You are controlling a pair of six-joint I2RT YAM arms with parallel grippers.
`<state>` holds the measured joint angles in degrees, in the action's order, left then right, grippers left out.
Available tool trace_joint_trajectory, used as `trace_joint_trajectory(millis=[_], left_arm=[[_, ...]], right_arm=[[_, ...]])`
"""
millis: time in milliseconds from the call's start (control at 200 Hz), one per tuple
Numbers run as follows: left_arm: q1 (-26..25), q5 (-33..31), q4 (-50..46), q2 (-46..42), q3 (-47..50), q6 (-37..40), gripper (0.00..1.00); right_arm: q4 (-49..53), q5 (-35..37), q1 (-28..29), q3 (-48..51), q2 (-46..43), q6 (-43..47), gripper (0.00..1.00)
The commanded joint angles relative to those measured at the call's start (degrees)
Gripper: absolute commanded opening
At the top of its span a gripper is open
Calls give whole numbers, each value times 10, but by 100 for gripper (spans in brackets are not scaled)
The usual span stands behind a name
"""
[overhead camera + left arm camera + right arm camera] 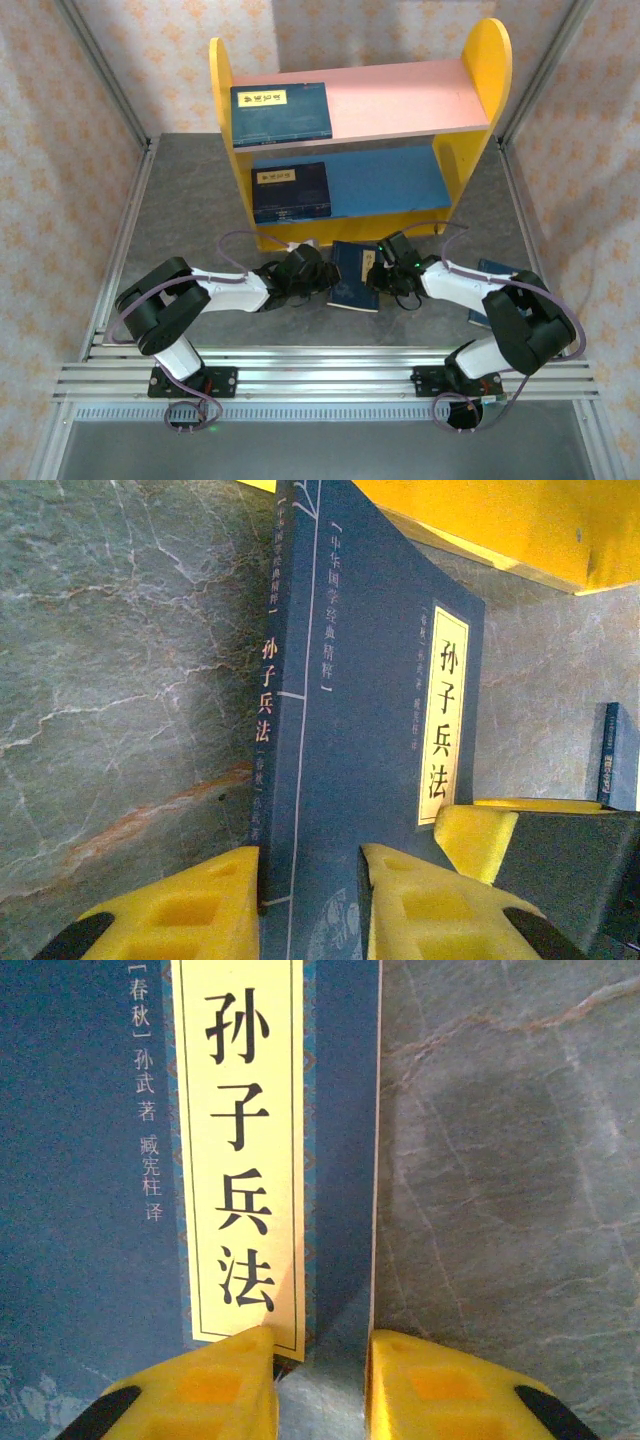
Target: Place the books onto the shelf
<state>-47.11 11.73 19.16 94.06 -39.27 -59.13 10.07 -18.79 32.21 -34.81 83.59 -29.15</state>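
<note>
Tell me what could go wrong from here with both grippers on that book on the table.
The left gripper and right gripper each pinch only an edge of the book, so it could slip or twist on lifting. Pulling unevenly might bend the thin cover. The shelf stands right behind, so a raised book could knock its yellow base.

A grey marbled tabletop (190, 200) fills the middle. Floral-patterned wallpaper (50, 120) rises at left, right and far. Aluminium rails (330, 375) cross the near edge.
</note>
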Motion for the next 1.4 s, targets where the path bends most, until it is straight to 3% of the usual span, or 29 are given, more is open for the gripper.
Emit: trace_joint_trajectory(millis=[0, 430, 981, 1271, 1392], left_arm=[[-29, 102, 148, -25, -26, -12, 26], [-49, 73, 65, -48, -51, 19, 25], [-61, -36, -182, -23, -120, 55, 24], [-61, -74, -239, -13, -126, 49, 39], [-61, -78, -247, -12, -127, 50, 38]], right_arm=[[-168, -153, 51, 45, 84, -11, 25], [-184, -154, 51, 67, 50, -8, 25], [-179, -147, 51, 75, 31, -4, 25], [-177, -145, 51, 76, 31, -4, 25], [-173, -143, 51, 77, 30, -2, 24]])
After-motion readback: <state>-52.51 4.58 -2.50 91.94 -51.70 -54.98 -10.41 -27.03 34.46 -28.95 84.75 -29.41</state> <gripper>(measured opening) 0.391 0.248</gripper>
